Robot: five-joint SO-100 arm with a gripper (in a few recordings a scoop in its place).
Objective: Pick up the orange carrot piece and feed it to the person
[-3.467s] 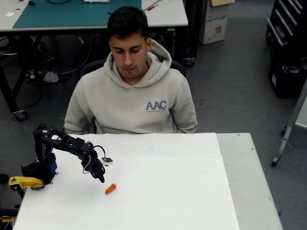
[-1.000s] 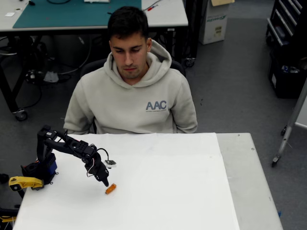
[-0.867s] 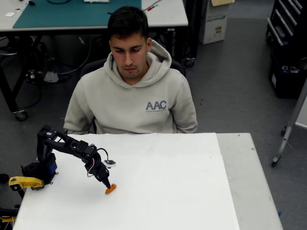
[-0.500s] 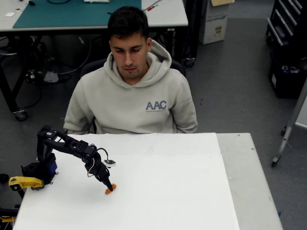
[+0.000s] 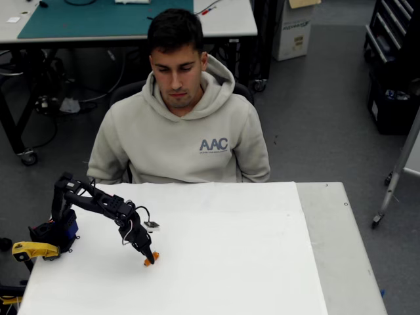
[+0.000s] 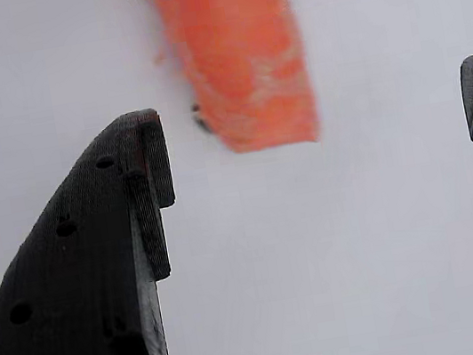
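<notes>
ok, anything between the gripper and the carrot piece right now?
Nothing visible. In the wrist view the carrot piece lies on bare white table just ahead of the open gripper, in line with the gap between its fingers.

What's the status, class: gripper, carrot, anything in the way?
Gripper open, low over table. Carrot just ahead of fingertips, not gripped. Nothing in the way.

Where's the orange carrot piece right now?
In the overhead view the orange carrot piece lies on the white table, lower left, at the tip of the gripper; in the wrist view it sits just ahead of the open fingers.
</notes>
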